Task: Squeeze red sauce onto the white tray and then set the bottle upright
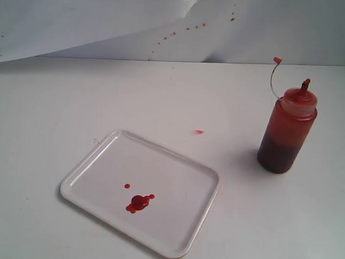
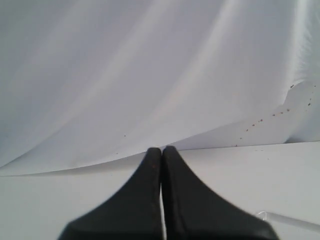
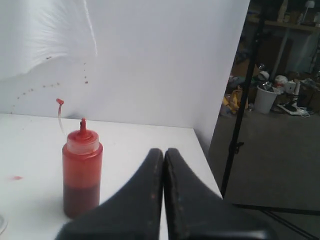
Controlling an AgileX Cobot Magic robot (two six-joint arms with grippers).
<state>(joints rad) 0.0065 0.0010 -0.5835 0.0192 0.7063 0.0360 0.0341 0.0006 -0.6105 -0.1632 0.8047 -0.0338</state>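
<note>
The bottle (image 1: pixel 287 129) stands upright on the white table at the right, its tether and small red tip cap (image 1: pixel 277 60) curving up beside the nozzle. The right wrist view also shows the bottle (image 3: pixel 81 175), standing apart from my right gripper (image 3: pixel 163 151), whose black fingers are shut with nothing between them. The white tray (image 1: pixel 171 239) lies flat at the front centre, and the red sauce (image 1: pixel 138 202) forms a small glossy blob with a few droplets on it. My left gripper (image 2: pixel 161 150) is shut and empty, facing the white backdrop. Neither gripper appears in the exterior view.
A faint pinkish smear (image 1: pixel 199 132) marks the table between tray and bottle. Tiny red specks (image 1: pixel 179 32) dot the white backdrop sheet. The table's right edge (image 3: pixel 205 155) drops off beside the right gripper, with a dark stand pole (image 3: pixel 242 110) beyond it.
</note>
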